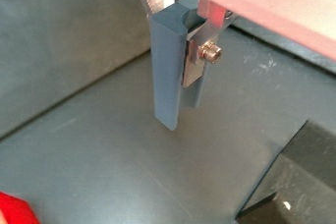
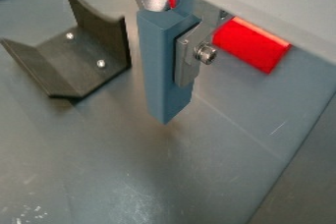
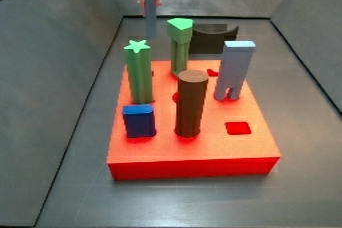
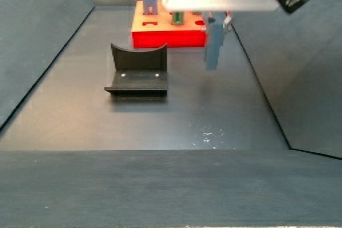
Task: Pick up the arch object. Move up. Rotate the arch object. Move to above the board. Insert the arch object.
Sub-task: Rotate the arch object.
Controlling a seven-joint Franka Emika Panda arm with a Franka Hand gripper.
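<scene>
In a side view the fixture (image 4: 138,70) sits at nine o'clock, empty. Centre, the gripper (image 4: 214,24) pinches the arch object (image 4: 213,44), a blue-grey block hanging clear of the floor: picked and lifted, I judge; rotating, travel and insertion remain. At twelve o'clock the board (image 4: 171,36) already holds other blocks.
</scene>
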